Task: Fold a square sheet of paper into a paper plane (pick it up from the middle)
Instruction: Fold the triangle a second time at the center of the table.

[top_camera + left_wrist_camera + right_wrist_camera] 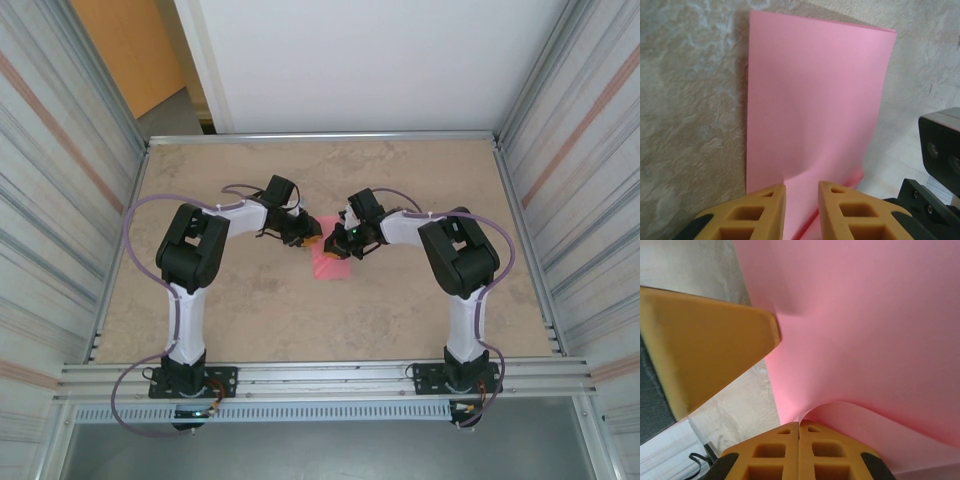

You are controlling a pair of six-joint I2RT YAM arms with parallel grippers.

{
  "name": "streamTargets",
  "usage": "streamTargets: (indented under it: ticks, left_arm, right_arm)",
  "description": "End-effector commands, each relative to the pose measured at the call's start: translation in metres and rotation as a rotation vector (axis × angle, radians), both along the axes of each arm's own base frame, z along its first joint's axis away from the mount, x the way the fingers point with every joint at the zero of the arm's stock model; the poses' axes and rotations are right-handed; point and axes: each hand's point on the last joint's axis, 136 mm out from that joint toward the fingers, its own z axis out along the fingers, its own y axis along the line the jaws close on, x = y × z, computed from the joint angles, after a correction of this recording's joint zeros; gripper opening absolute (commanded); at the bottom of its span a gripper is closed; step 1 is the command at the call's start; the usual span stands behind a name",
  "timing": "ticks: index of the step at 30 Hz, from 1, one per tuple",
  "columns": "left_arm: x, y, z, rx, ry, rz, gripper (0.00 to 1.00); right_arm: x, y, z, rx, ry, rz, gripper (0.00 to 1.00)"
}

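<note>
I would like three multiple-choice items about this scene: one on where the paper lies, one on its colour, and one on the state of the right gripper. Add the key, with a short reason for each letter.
1. Where does the sheet of paper lie?
A. In the far left corner of the table
B. Near the middle of the table
C. On the rail at the near edge

2. What colour is it?
A. White
B. Blue
C. Pink

3. The right gripper is:
A. Shut
B. Wide open
C. Gripping a cup

Key: 1 B, the top view shows it central, where the two arms meet. 2 C, it is pink in every view. 3 A, its jaws meet with no gap, at the curled paper edge.
</note>
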Motion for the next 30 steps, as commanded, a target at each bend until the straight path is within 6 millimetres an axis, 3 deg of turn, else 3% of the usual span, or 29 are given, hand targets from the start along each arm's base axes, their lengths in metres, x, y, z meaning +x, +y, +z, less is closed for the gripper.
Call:
streamTargets:
  ticks: [1, 30]
  left_arm:
    - [-0.027, 0.012, -0.038, 0.087, 0.117, 0.007, 0.25]
    - [-0.028, 0.012, -0.038, 0.084, 0.12, 0.008, 0.25]
  right_arm:
    - [0.008, -0.001, -0.002, 0.002, 0.005, -0.013, 0.03]
    - [0.001, 0.005, -0.003, -0.001, 0.003, 0.051, 0.04]
